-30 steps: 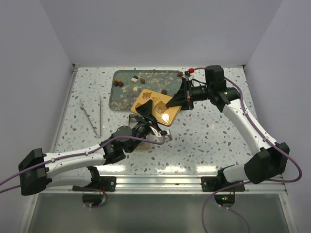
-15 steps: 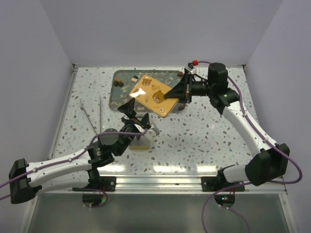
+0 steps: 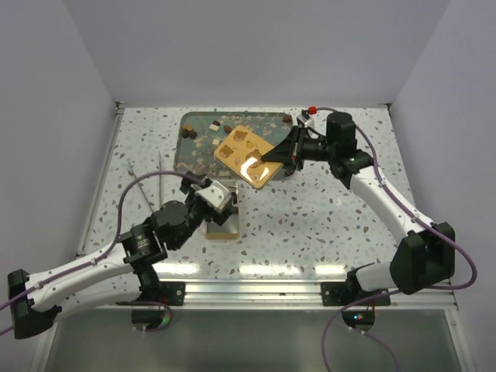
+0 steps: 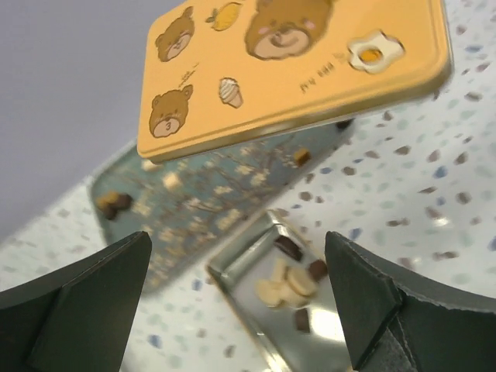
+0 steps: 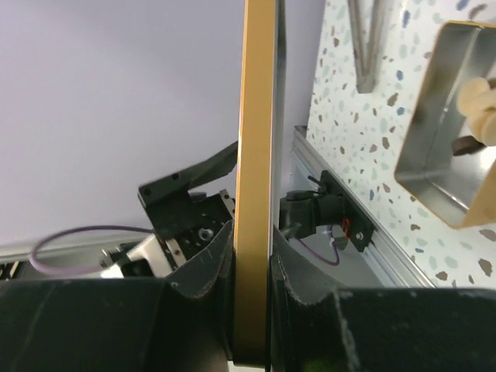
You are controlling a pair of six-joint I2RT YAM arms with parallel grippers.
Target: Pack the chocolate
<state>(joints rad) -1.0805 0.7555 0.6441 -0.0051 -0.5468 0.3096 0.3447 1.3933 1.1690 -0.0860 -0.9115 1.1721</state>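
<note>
My right gripper (image 3: 273, 160) is shut on one edge of the gold tin lid (image 3: 246, 155), printed with bears, and holds it tilted in the air over the tray's front edge. In the right wrist view the lid (image 5: 254, 155) shows edge-on between my fingers (image 5: 203, 267). My left gripper (image 3: 211, 192) is open and empty above the open tin base (image 3: 222, 219). In the left wrist view the base (image 4: 248, 267) holds cream chocolate (image 4: 288, 284) and dark chocolate (image 4: 288, 247). More chocolate (image 3: 187, 132) lies on the tray.
A dark floral tray (image 3: 190, 155) with pale crumbs sits at the back centre. Silver tweezers (image 3: 146, 186) lie on the speckled table to the left. Grey walls close the left, back and right.
My right gripper carried the lid down and back toward the tray. My left arm drew back to the near left, away from the lid, and the tin base now stands uncovered.
</note>
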